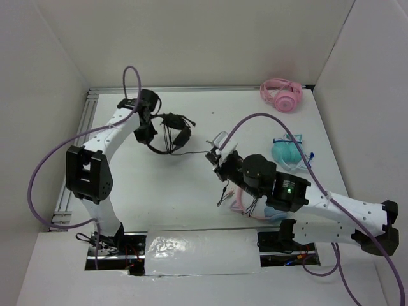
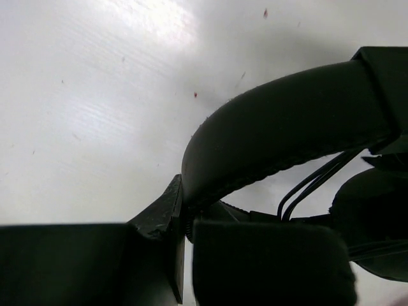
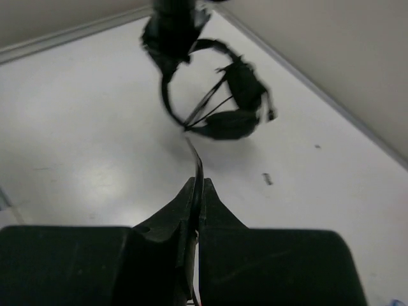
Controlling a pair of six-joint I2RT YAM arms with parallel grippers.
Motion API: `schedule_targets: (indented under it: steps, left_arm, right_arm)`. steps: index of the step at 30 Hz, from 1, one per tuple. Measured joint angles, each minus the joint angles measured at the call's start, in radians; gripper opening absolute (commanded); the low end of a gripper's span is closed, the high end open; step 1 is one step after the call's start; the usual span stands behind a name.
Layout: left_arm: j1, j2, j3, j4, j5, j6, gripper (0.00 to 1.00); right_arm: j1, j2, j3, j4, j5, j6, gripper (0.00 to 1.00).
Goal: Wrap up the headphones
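As left pincer [image 2: 185,215] holds headphones [image 1: 183,135], far edge [image 1: 210,88] near.

Open table [image 1: 178,197] at six o'clock of the headphones [image 1: 172,135]; cable [image 1: 194,153] crosses three o'clock, apparently a teal pair [image 1: 285,153] beyond.
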Motion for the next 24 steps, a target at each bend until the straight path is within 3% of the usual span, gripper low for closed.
schedule_targets:
  steps: [5, 12, 18, 24]
  left_arm:
    - [-0.159, -0.026, -0.164, 0.043, -0.063, 0.052, 0.00]
    - [-0.379, -0.190, -0.399, 0.191, 0.020, 0.201, 0.00]
    - [-0.519, -0.309, -0.465, 0.305, 0.066, 0.272, 0.00]
    - [-0.555, -0.483, -0.516, 0.331, 0.102, 0.317, 0.00]
  right_arm:
    - [-0.177, 0.021, 0.053, -0.031, -0.019, -0.189, 0.00]
    - [-0.457, 0.048, 0.098, -0.066, -0.249, -0.344, 0.00]
    - [-0.682, 0.159, 0.166, -0.054, -0.505, -0.382, 0.00]
    - [-0.844, 0.252, 0.131, -0.006, -0.685, -0.337, 0.00]
